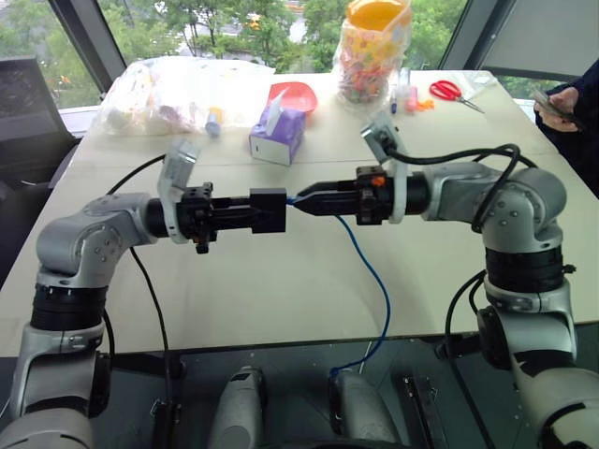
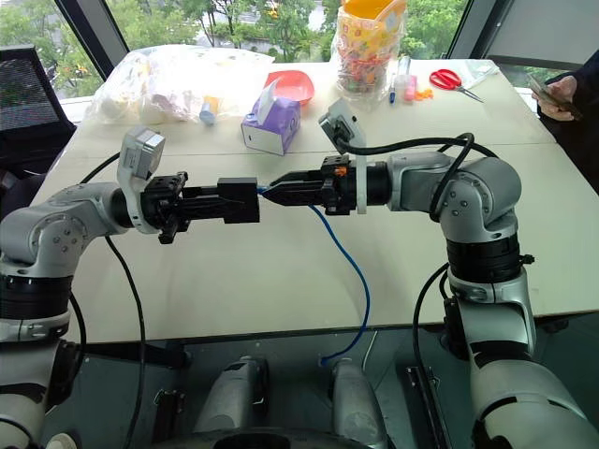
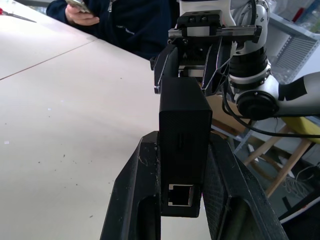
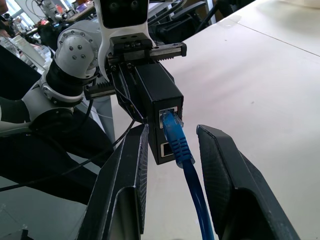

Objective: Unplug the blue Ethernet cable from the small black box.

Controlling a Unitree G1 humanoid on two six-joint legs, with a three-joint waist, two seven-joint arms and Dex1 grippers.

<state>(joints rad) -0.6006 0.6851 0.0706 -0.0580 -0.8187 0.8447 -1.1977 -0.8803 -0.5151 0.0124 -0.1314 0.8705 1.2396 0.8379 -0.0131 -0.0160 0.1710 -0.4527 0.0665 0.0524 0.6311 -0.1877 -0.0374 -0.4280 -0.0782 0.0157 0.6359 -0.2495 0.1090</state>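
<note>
We work above a pale table (image 1: 281, 290) whose far half carries clutter: a clear plastic bag of bits (image 1: 178, 89), a jar of coloured sweets (image 1: 372, 47), a purple tissue box (image 1: 278, 134), a red bowl (image 1: 295, 94) and red-handled scissors (image 1: 454, 92), all well apart from the job; a person's hand (image 1: 562, 101) with a phone shows at the right edge. Both our arms meet level in mid-air over the near half. Our left gripper (image 1: 245, 213) is clamped on the small black box (image 1: 270, 210), its fingers pressed on two opposite sides, with the ported face turned toward the other arm. The blue Ethernet cable (image 1: 374, 281) is seated in the upper port, and from there it sags down past the table's near edge toward the floor. Our right gripper (image 4: 170, 150) straddles the cable just behind the plug (image 4: 171, 125); in the right wrist view its fingers (image 4: 225, 175) stand on either side of the cord with a gap on each side, so nothing is gripped yet. To do this step well, we judge we should close on the plug body rather than the soft cord, press its latch tab if we can reach it, then pull straight along the port axis while the left grip holds firm, so the box does not twist or slip.
</note>
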